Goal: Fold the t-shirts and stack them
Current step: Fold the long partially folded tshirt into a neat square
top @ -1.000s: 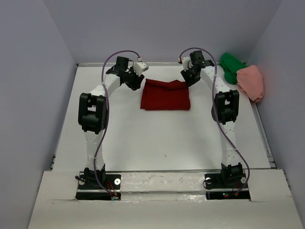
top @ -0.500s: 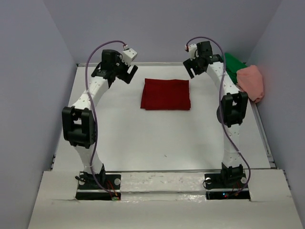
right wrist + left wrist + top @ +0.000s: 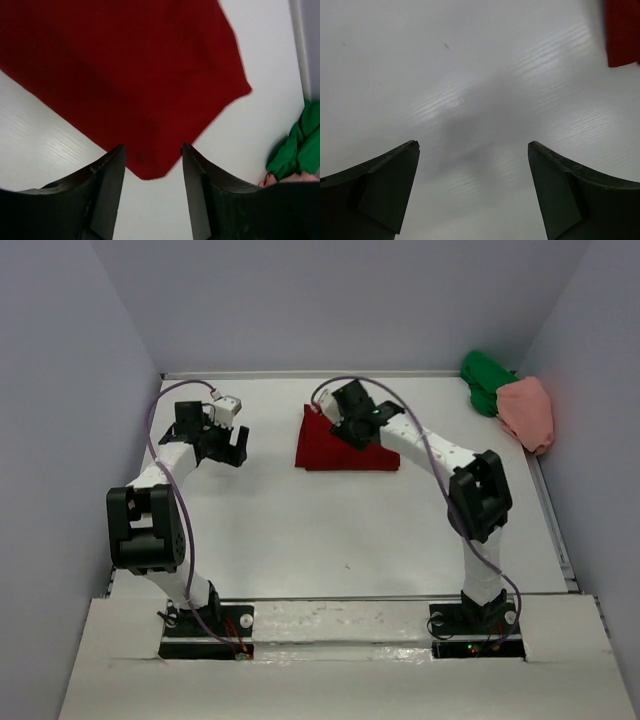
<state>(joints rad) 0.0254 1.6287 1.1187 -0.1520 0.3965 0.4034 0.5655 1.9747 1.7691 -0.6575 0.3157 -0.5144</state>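
Note:
The dark red t-shirt (image 3: 375, 454) lies folded flat on the white table (image 3: 330, 530) at the back middle. My right gripper (image 3: 347, 425) hovers over its right part, open and empty. In the right wrist view the right gripper (image 3: 152, 147) straddles one corner of the red t-shirt (image 3: 125, 65). My left gripper (image 3: 238, 448) is open and empty over bare table, left of the shirt. In the left wrist view the left gripper (image 3: 473, 145) is open, with the red t-shirt's edge (image 3: 622, 30) at the top right. The bright green t-shirt (image 3: 485, 380) and the salmon pink t-shirt (image 3: 527, 412) lie bunched at the back right.
Grey walls enclose the table on the left, back and right. The green t-shirt (image 3: 295, 147) and a bit of the pink one (image 3: 286, 179) show at the right edge of the right wrist view. The table's right rail (image 3: 553, 510) runs beside the pink shirt.
My right gripper has swung left from the back right over the red shirt's right part. My left gripper has pulled back left and nearer, away from the shirt. The shirts have not moved.

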